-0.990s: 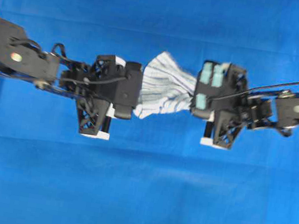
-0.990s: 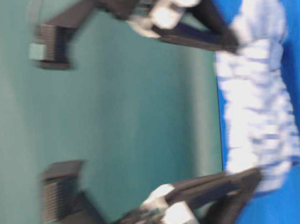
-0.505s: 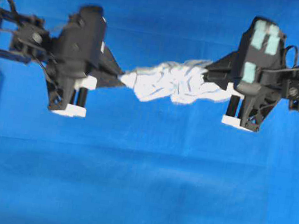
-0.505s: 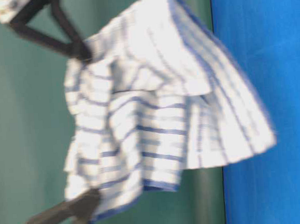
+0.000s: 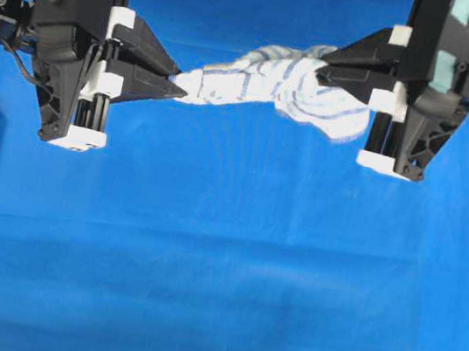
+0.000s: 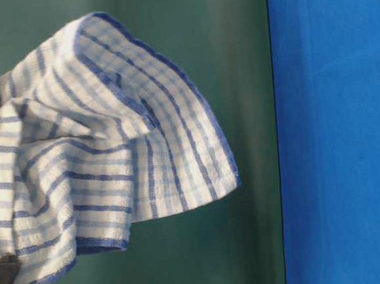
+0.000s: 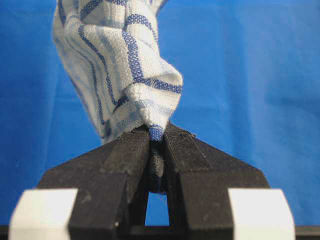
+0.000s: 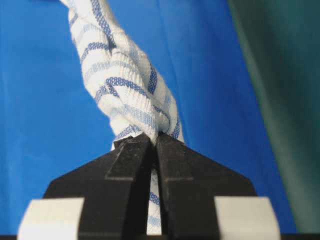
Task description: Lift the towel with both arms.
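Because the left gripper [image 7: 156, 131] is clamped on only a thin corner of the towel [image 5: 275, 80] and the right gripper on a gathered fold, I think pulling apart could slip that corner free.

No legible text or labels.

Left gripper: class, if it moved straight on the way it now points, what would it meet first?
The towel it is already shut on; beyond that, likely the right gripper facing it, though depth is unclear.
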Controlling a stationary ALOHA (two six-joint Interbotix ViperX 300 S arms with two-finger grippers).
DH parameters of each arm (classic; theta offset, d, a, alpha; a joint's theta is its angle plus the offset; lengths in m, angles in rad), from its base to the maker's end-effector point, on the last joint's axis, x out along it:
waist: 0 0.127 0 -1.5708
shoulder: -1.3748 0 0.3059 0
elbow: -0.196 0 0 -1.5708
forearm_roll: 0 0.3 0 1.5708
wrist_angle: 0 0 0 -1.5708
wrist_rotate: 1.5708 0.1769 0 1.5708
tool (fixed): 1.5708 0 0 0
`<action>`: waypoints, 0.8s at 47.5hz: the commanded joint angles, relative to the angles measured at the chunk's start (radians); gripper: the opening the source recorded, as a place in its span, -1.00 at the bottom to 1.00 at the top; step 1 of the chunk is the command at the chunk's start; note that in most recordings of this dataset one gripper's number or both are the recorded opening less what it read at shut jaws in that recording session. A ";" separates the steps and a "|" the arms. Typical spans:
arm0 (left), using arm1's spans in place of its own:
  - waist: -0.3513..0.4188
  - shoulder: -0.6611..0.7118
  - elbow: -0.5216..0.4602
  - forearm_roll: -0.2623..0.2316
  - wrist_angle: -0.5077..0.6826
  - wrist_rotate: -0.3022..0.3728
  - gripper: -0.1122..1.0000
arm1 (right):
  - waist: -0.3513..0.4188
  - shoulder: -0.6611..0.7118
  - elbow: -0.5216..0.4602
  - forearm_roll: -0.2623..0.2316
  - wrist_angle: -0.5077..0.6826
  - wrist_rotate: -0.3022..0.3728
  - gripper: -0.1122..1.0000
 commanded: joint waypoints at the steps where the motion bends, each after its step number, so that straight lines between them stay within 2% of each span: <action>1: 0.003 -0.014 -0.029 0.002 -0.002 0.000 -0.73 | 0.005 -0.017 -0.025 -0.003 -0.003 -0.002 -0.74; 31: -0.002 -0.017 -0.025 0.002 -0.005 0.003 -0.72 | 0.011 -0.015 -0.023 0.003 -0.011 0.008 -0.73; 33: -0.003 -0.020 -0.023 0.002 -0.006 0.003 -0.64 | 0.011 -0.015 -0.021 0.003 -0.011 0.009 -0.72; 34: -0.005 -0.020 -0.021 0.002 -0.008 0.003 -0.57 | 0.011 -0.014 -0.021 0.003 -0.011 0.011 -0.65; 38: -0.011 -0.028 -0.014 0.002 -0.011 0.003 -0.14 | 0.012 -0.014 -0.021 0.005 -0.009 0.011 -0.18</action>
